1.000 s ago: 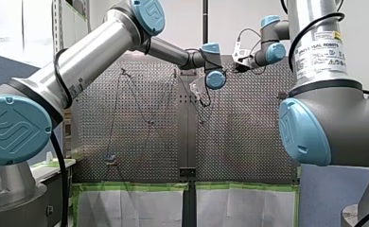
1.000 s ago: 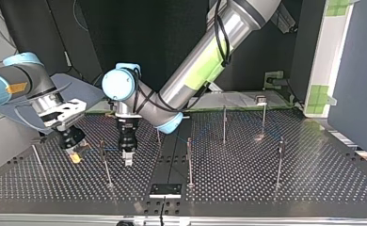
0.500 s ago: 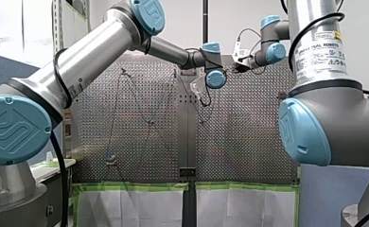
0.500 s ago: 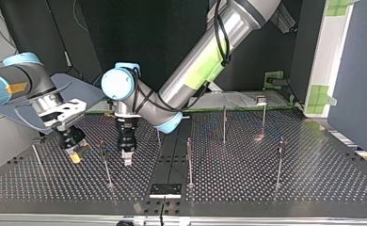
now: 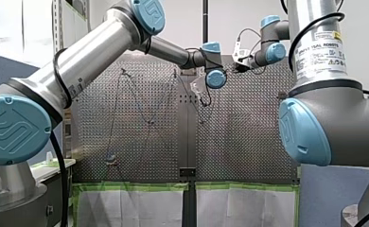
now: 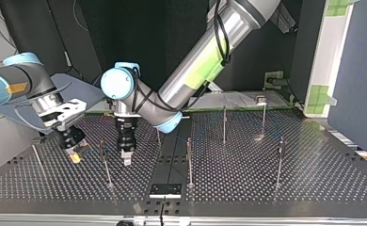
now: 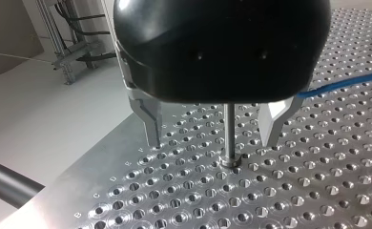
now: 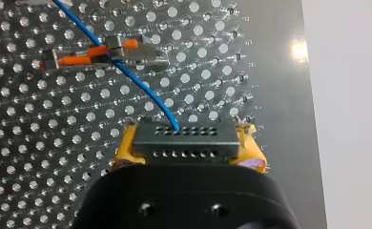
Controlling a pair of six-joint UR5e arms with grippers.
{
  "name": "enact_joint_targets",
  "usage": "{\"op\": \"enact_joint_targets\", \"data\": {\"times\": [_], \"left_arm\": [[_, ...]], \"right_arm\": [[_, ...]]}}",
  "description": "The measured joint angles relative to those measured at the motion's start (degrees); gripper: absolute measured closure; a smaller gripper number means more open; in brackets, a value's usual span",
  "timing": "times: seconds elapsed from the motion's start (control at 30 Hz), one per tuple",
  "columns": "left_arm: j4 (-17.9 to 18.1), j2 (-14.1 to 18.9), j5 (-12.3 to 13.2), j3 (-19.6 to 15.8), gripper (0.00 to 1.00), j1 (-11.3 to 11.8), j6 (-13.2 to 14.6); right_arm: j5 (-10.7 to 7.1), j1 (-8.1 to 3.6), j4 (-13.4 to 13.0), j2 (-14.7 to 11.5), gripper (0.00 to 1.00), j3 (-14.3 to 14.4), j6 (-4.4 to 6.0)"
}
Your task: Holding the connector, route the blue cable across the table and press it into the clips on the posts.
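My right gripper (image 8: 188, 153) has its yellow pads (image 8: 125, 151) shut on the grey connector (image 8: 184, 139). The blue cable (image 8: 131, 76) leaves the connector and crosses an orange and metal clip (image 8: 103, 53) ahead of it. In the top view my right gripper (image 6: 76, 156) hangs low at the left, beside a thin post (image 6: 104, 162). My left gripper (image 6: 126, 159) hangs on that post's other side. Its metal fingers (image 7: 151, 121) stand open with nothing held. A thin post (image 7: 229, 131) shows in the gap, and the blue cable (image 7: 346, 83) passes beside one finger.
Several more thin posts (image 6: 189, 160) stand across the perforated table (image 6: 266, 183), among them ones at the top view's right (image 6: 279, 160) and back (image 6: 224, 123). A small black plate (image 6: 165, 190) lies at the table's near edge. In the front view both arms reach far over the table (image 5: 249, 142).
My left gripper has stayed where it was. My right gripper with the connector has stayed in place.
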Motion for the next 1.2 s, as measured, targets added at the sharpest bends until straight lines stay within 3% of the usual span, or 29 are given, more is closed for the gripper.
{"op": "enact_joint_targets", "data": {"times": [0.3, 0.7, 1.2], "left_arm": [[-0.3, 0.3, -0.3, -0.3, 0.00, -0.3, -0.1], [-4.4, 4.6, -4.4, -3.2, 0.00, -3.8, -0.4], [-4.7, 4.8, -4.3, -3.7, 0.00, -3.9, -0.5]], "right_arm": [[0.00, 0.00, 0.0, 0.0, 1.00, 0.0, 0.00], [0.00, 0.00, 0.0, 0.0, 1.00, 0.0, 0.00], [0.00, 0.00, 0.0, 0.0, 1.00, 0.0, 0.00]]}}
